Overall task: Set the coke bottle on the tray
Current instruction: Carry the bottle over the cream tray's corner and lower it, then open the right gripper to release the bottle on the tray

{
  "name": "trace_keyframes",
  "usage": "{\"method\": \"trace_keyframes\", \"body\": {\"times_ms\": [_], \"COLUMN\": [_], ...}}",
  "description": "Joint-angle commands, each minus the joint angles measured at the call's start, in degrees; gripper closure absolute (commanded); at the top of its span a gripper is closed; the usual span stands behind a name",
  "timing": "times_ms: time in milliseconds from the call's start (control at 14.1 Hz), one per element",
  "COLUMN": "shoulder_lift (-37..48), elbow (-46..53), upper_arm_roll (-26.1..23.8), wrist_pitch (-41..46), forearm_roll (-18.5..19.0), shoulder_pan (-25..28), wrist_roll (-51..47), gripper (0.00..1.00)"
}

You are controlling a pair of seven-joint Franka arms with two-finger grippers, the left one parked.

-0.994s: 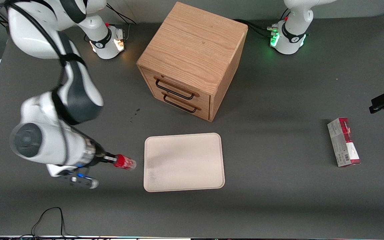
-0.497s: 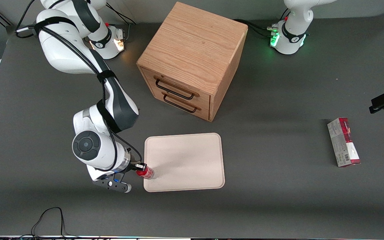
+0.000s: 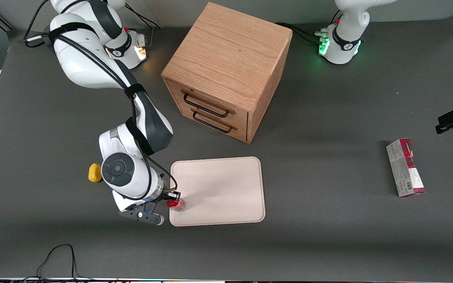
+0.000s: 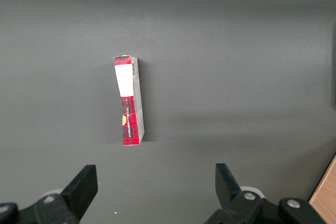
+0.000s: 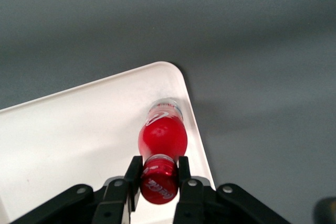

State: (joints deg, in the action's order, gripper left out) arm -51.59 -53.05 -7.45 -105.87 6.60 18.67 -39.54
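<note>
My right gripper [image 3: 174,199] [image 5: 158,174] is shut on the red cap of the coke bottle [image 3: 177,204] [image 5: 162,137]. The bottle stands about upright with its clear base on or just above the cream tray [image 3: 226,184] [image 5: 63,140], close to the tray corner nearest the front camera at the working arm's end. I cannot tell whether the base touches the tray. The black fingers [image 5: 134,177] press the cap from both sides. The arm's white wrist hangs over the table just beside the tray's edge.
An oak drawer cabinet [image 3: 226,70] stands farther from the front camera than the tray. A small yellow object [image 3: 94,173] lies beside the working arm's wrist. A red-and-grey carton [image 3: 405,168] [image 4: 129,100] lies toward the parked arm's end of the table. A black cable [image 3: 59,255] loops at the front edge.
The gripper carried the bottle from the bare table beside the tray to over the tray's near corner, tipping it from lying sideways to upright. The arm's move uncovered the yellow object.
</note>
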Motion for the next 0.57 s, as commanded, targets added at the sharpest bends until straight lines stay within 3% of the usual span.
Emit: {"method": "trace_keyframes", "body": {"times_ms": [0,71,142,213,355,497], "shoulder_lift": [-1.3,-1.6,-1.6,-1.7,-1.8,-1.8], "elbow": [2.5,2.5,2.5,2.4,2.3,2.2], "upper_arm_roll": [0.1,0.1,0.1,0.1,0.0,0.0], "wrist_pitch": [-0.5,-0.5,-0.6,-0.8,-1.3,-1.3], "forearm_roll": [1.7,1.7,1.7,2.5,6.0,6.1], "shoulder_pan": [0.8,0.8,0.7,0.8,1.8,1.8], "wrist_roll": [-1.9,-1.9,-1.9,-1.8,-1.9,-1.9], "gripper": [1.0,1.0,0.87,0.04,0.0,0.0]}}
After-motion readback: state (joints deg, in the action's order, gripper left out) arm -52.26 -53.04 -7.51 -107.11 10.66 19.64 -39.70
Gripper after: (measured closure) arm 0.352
